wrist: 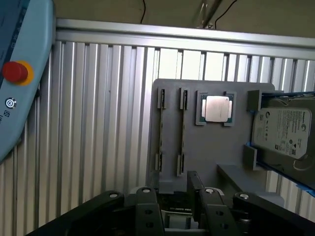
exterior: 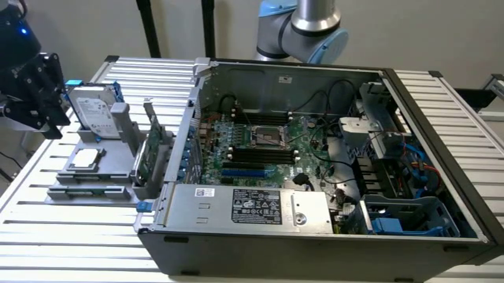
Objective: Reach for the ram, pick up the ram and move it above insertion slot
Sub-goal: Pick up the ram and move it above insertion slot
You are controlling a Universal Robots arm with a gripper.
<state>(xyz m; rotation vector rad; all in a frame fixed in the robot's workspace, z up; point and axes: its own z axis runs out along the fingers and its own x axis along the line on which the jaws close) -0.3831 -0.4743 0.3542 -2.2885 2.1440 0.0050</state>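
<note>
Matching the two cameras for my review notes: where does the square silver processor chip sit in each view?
Exterior view: the processor chip lies on the grey holder at the exterior view's left, nearer the camera than the hard drive.
Wrist view: the processor chip sits in the grey holder, next to the hard drive.
Shared landmark: the hard drive.

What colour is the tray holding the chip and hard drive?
The tray is plain grey, clearest in the wrist view.
</note>
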